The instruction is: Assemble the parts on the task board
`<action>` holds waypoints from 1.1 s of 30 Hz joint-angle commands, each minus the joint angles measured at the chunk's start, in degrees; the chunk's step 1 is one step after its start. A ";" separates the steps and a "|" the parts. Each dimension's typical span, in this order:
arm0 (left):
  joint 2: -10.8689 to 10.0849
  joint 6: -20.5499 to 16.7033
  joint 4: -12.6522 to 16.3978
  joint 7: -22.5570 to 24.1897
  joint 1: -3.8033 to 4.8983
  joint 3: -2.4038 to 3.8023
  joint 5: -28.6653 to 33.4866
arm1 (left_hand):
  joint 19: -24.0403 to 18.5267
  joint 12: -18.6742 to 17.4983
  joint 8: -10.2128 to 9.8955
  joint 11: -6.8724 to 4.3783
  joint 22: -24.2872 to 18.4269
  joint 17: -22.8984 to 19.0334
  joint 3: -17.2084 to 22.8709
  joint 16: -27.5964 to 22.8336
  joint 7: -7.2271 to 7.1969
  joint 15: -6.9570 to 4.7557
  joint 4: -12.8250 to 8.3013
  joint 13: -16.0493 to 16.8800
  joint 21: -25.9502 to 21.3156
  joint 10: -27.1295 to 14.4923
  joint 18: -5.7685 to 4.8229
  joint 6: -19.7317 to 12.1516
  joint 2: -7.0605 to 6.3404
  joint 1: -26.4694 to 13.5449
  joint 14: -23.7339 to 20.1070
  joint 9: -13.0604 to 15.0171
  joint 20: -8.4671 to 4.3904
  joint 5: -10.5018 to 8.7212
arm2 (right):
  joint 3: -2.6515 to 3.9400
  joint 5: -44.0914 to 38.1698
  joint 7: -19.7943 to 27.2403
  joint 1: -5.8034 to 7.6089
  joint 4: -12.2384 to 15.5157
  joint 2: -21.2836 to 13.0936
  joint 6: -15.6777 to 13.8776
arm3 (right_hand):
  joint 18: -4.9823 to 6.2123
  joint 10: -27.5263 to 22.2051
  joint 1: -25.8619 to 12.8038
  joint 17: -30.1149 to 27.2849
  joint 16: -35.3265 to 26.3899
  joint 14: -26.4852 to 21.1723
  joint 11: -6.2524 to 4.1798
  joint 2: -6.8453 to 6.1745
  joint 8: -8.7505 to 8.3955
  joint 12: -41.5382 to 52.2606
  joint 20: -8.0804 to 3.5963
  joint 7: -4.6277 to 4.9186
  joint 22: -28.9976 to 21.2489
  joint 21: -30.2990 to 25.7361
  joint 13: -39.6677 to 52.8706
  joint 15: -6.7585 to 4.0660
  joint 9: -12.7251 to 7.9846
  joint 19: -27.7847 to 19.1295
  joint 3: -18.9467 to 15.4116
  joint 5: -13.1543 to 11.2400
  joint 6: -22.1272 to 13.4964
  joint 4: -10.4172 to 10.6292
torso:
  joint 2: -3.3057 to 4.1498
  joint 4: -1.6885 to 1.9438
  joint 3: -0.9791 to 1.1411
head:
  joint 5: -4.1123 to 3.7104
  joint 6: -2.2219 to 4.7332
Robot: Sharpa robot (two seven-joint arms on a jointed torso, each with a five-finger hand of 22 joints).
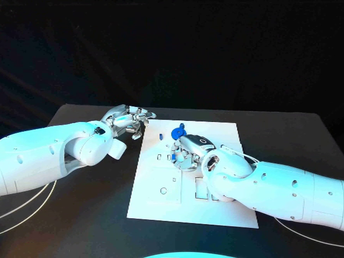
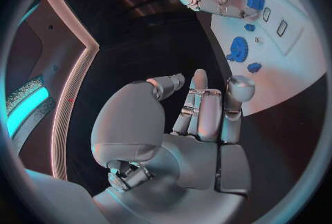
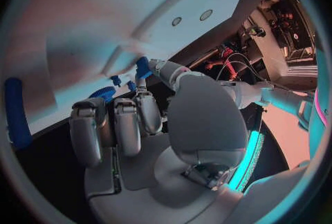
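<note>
The white task board [image 1: 219, 215] lies in the middle of the table. A blue gear [image 1: 178, 131] sits near its far edge, also seen as the gear [image 2: 238, 48] and the gear [image 3: 104, 93]. Small blue parts [image 2: 254, 67] lie close to the gear. My right hand [image 1: 189, 150] hovers low over the board's far half. It pinches a small blue part [image 3: 141, 66] between thumb and a fingertip. My left hand [image 1: 129, 121] is at the board's far left corner, over the black table. Its fingers [image 2: 201, 108] are loosely bent and hold nothing.
A long blue piece [image 3: 17, 113] lies on the board [image 3: 104, 14] beside my right hand. Rectangular and round cut-outs [image 1: 199, 188] mark the board's near half. Black table [image 1: 87, 215] surrounds the board, and white cables [image 1: 17, 212] hang at the left.
</note>
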 commanded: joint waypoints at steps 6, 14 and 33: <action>0.07 1.01 0.27 0.01 0.08 0.05 -0.04 | 0.17 0.22 0.38 -0.17 -0.07 0.03 -0.44 -0.16 0.14 -0.11 -0.03 -0.11 -0.24 -0.41 0.45 -0.40 0.32 -0.46 -0.14 0.07 0.32 0.02 | -0.03 -1.59 -0.56 -0.05 -0.23 0.22 1.85 | -0.82 0.13 -0.54 11.45 -0.37 5.12 -0.12 -0.18 -0.03 -0.25 -0.34 -0.10 15.06 0.31 4.45 -0.07 0.51 6.00 -0.14 -0.42 0.31 0.05 | -0.03 0.03 -0.04 | -0.08 -0.08; 0.06 1.26 0.28 -0.26 0.09 0.05 -0.29 | 0.22 0.24 0.49 -0.19 0.00 0.05 -0.60 -0.14 0.12 -0.11 0.08 -0.14 -0.22 -0.44 0.43 -0.41 0.34 -0.46 -0.13 0.09 0.32 0.03 | -0.04 -1.74 -0.52 -0.05 -0.48 0.33 1.70 | -0.82 -0.25 -1.08 11.43 -0.39 5.11 -0.01 -0.50 -0.22 -0.77 -0.31 0.04 15.06 0.31 4.05 0.00 0.42 6.00 -0.39 -1.14 -0.09 0.30 | -0.02 0.04 0.02 | -0.05 -0.09; 0.08 2.15 -0.04 -0.75 0.09 0.05 -0.63 | 0.25 0.27 0.71 -0.20 -0.02 0.03 -0.91 -0.13 0.09 -0.12 0.33 -0.21 -0.24 -0.50 0.43 -0.45 0.39 -0.49 -0.14 0.13 0.31 0.02 | -0.06 -1.93 0.95 -0.04 -0.96 0.37 -0.13 | -0.82 -2.89 -2.09 10.62 -0.93 4.88 0.88 -2.74 -1.69 -3.86 0.24 1.07 15.06 0.31 1.59 0.72 -0.42 6.00 -1.30 -3.26 -2.59 0.56 | -0.02 0.04 0.01 | -0.01 -0.08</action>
